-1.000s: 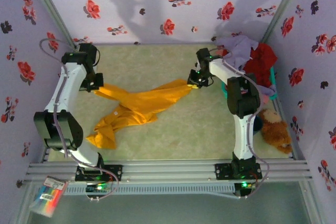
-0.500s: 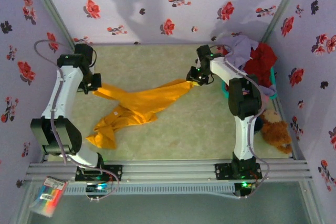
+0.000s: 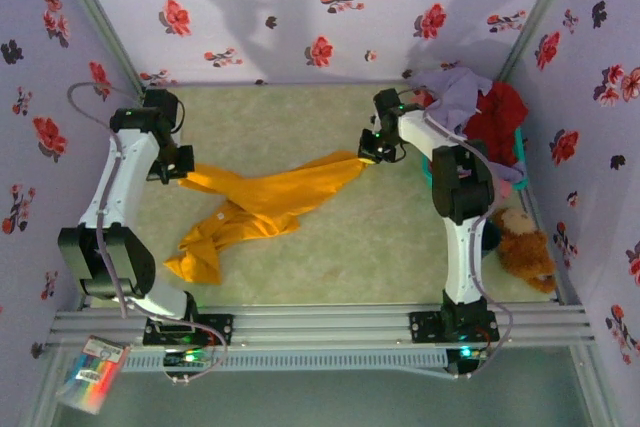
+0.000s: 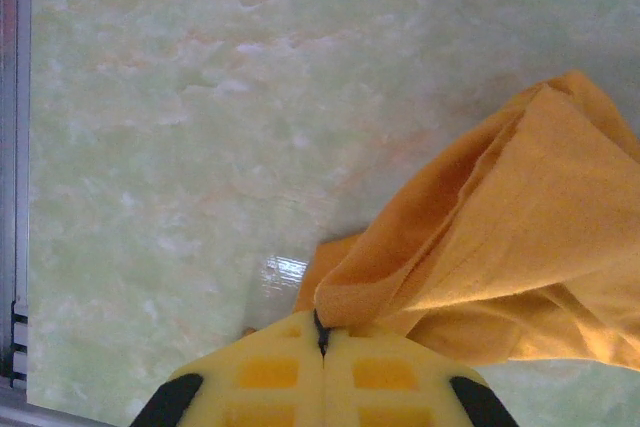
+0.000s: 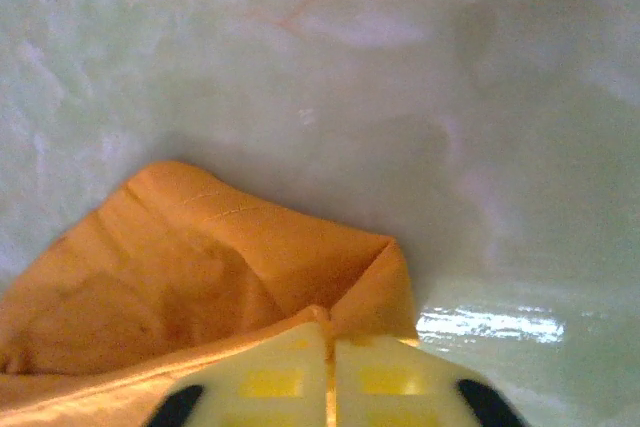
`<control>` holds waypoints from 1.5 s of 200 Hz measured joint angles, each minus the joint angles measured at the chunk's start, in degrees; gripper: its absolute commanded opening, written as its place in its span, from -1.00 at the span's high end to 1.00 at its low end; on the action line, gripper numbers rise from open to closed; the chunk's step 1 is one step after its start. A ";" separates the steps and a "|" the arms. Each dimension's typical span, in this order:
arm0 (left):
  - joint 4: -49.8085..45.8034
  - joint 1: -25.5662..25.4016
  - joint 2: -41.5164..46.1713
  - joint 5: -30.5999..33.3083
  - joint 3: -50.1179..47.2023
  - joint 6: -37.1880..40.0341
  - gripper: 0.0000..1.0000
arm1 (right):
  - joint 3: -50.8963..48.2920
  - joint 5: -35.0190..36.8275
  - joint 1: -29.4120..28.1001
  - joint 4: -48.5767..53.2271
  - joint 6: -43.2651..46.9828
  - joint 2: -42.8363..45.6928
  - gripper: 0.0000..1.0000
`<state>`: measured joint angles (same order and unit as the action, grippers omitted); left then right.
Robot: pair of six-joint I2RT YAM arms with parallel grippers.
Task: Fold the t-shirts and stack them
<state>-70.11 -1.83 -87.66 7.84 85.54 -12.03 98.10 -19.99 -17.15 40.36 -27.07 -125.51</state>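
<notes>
Our left fingers (image 4: 312,349) and right fingers (image 5: 318,347) are both pinched tight on the soft, wrinkly orange-yellow cloth t-shirt (image 3: 260,202). It's strung as a rumpled band across the glossy pale-green marbled desk (image 3: 380,247), tail bunched toward the near-left corner. Plenty of bare desk near-right.

orange-yellow t-shirt (image 3: 265,197): was soft matt cloth, finely woven, creased
table (image 4: 150,97): was smooth, marbled, glossy with glare
teddy bear (image 3: 525,247): was fuzzy brown plush
front rail (image 3: 320,325): was ribbed bare metal

Orange-yellow t-shirt (image 3: 262,197) on pale green marbled table (image 3: 380,237); basket (image 3: 428,175) seemingly teal.
</notes>
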 measured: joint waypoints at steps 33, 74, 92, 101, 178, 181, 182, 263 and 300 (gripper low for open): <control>-0.52 0.63 0.00 -0.26 1.49 0.15 1.00 | 1.20 0.09 0.02 0.61 0.83 0.17 1.00; -0.59 1.36 0.00 -2.47 6.12 -0.37 1.00 | -1.81 3.02 0.02 1.05 0.46 8.90 1.00; -0.68 1.31 -0.09 -4.96 8.24 -1.20 1.00 | -3.34 5.29 -0.13 1.44 -0.37 16.33 1.00; -0.79 1.18 -0.13 -5.68 9.75 -1.36 1.00 | -3.39 6.80 -0.48 1.99 -0.37 19.69 1.00; -6.27 8.83 3.21 -6.86 16.20 -0.96 1.00 | 0.55 13.90 -20.37 8.28 -2.12 23.39 0.68; -6.34 9.33 3.58 -6.86 15.50 -0.92 1.00 | 0.31 13.51 -21.44 7.96 -2.21 22.56 0.50; -6.49 9.62 3.78 -6.86 15.10 -0.90 1.00 | 0.24 13.38 -21.66 7.89 -2.27 22.34 0.43; -4.66 12.35 7.65 -8.63 -8.41 -1.53 1.00 | -4.83 8.28 -26.45 6.19 -0.90 14.91 0.07; -1.79 12.35 7.37 -10.01 -8.68 -2.60 1.00 | -6.93 9.51 -24.15 5.99 1.99 15.72 0.13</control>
<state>-71.90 10.52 -80.29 -2.17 76.86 -14.63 91.18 -10.48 -41.30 46.35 -25.08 -109.80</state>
